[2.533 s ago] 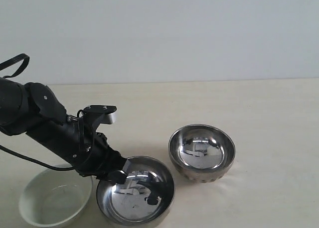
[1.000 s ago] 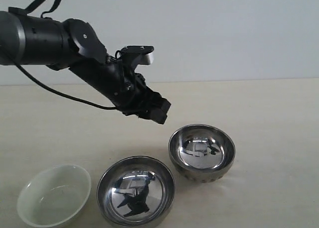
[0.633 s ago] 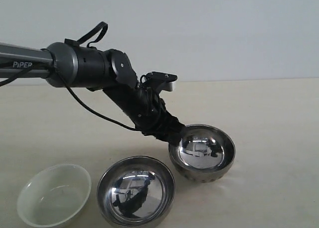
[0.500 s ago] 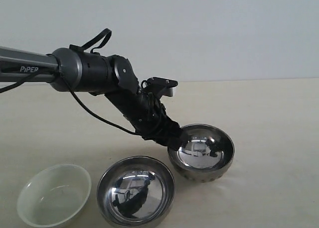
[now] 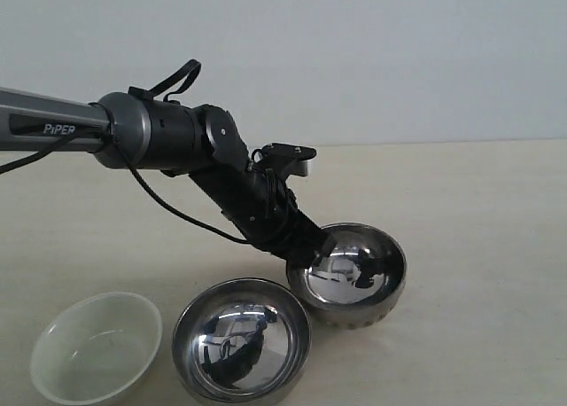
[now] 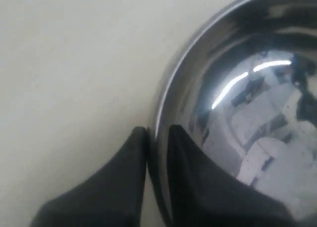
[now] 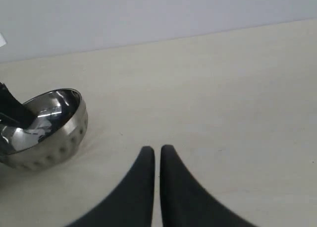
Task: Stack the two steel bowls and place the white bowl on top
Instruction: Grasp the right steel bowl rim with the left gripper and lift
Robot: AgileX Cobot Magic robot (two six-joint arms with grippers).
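The ribbed steel bowl stands tilted at centre right, its left rim pinched by my left gripper. Up close, the black fingers straddle that rim, one outside and one inside the ribbed steel bowl. The smooth steel bowl rests at the front centre. Left of it sits the white bowl. My right gripper hangs shut over bare table, with the ribbed steel bowl off to one side of it. It does not show in the exterior view.
A pale beige table carries everything, with a light wall behind. My left arm reaches in from the left edge above the table, with a black cable looping under it.
My left arm rose from the smooth bowl, swung right and came down on the ribbed bowl's left rim. The fingers closed on that rim, and the bowl has tipped and shifted slightly left.
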